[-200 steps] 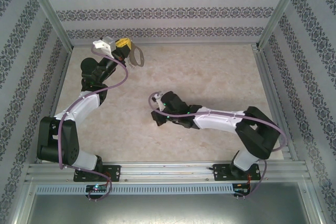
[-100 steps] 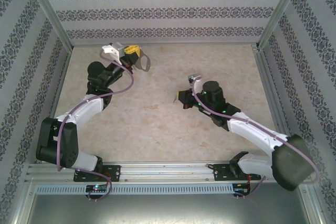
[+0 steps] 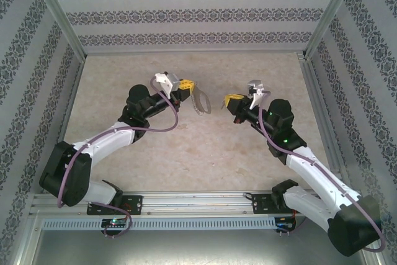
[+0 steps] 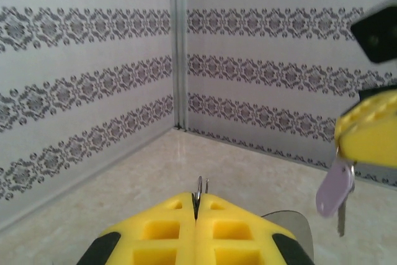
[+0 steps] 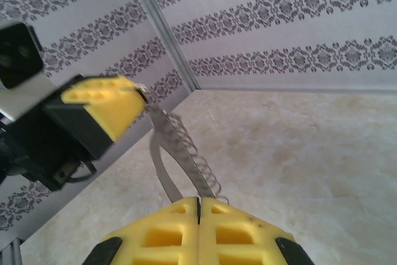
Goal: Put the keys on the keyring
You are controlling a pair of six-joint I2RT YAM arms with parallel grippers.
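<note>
Keyring, grey metal oval loop with a fine coiled chain along one side, gripped by left claw; key, small, lilac, round-headed, hanging from the grasping right claw.

Lab test cell: wallpapered panels, aluminium frame, marble-look tabletop

Overhead camera faces table; wrist cameras face inward
</note>
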